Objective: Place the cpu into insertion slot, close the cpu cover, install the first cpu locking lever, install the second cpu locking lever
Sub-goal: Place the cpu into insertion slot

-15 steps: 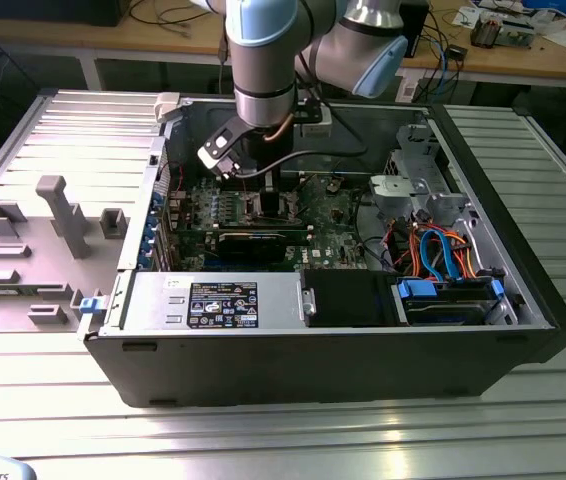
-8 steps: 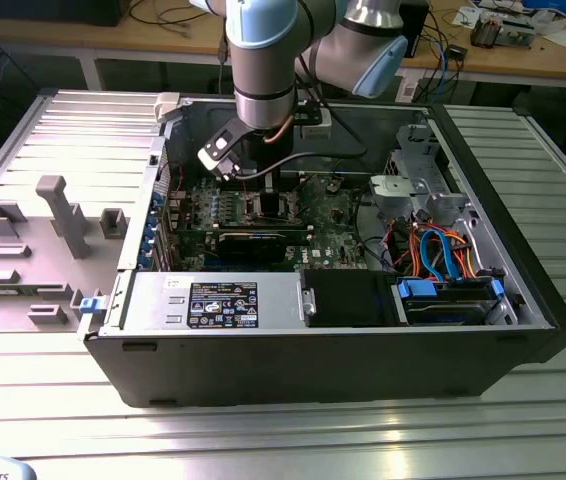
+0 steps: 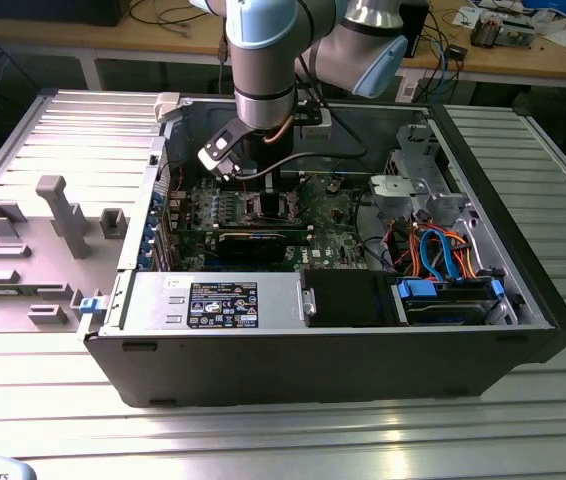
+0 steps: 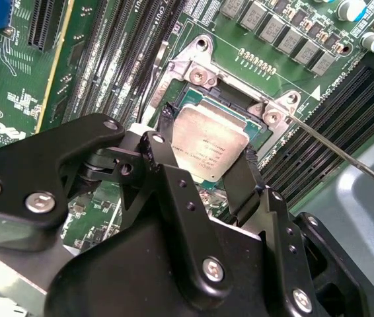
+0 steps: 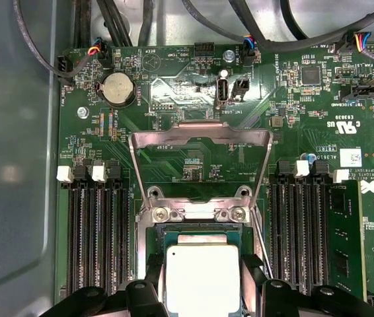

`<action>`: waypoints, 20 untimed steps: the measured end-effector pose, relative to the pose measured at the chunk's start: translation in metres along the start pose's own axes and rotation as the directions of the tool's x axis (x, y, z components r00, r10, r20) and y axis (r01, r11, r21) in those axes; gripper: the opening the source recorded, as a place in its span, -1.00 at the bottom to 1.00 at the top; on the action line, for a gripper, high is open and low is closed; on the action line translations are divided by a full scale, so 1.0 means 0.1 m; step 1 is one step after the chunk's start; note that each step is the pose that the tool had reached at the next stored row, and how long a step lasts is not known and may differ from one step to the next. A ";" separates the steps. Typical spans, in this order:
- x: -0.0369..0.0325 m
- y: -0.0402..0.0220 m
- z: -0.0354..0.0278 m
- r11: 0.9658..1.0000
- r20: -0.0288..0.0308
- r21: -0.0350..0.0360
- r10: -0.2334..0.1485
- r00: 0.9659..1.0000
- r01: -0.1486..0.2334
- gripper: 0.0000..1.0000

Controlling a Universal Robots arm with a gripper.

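Note:
My gripper (image 3: 261, 192) reaches down into the open computer case over the green board. In both wrist views its black fingers (image 4: 166, 132) stand on two opposite sides of the cpu (image 4: 208, 146), a flat silvery square, and are shut on it. The cpu (image 5: 202, 277) sits at the insertion slot (image 5: 197, 212), level with its silver rim; I cannot tell whether it is fully seated. The cpu cover (image 5: 200, 135) is swung open, away from the slot. A thin wire locking lever (image 4: 345, 158) sticks out free beside the slot.
Long black memory slots (image 5: 98, 231) flank the socket on both sides. A long black expansion card (image 3: 263, 238) crosses the board in front of the arm. A power supply box (image 3: 198, 300) and a drive bay with blue cables (image 3: 443, 265) fill the case front. A grey fixture tray (image 3: 33, 250) lies outside, on the exterior view's left.

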State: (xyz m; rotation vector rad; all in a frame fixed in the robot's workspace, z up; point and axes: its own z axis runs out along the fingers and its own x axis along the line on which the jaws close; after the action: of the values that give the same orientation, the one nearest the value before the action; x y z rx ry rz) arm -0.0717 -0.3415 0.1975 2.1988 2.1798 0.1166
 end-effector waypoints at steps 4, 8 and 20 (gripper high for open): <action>0.001 0.001 -0.003 1.000 0.000 0.000 0.000 1.000 0.000 0.08; 0.007 0.000 -0.004 1.000 0.006 0.000 0.001 1.000 -0.001 0.08; 0.025 -0.002 0.022 1.000 0.013 0.000 0.004 1.000 -0.004 0.08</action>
State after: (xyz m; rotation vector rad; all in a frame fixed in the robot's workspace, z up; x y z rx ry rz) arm -0.0716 -0.3389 0.1953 2.1972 2.1695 0.1026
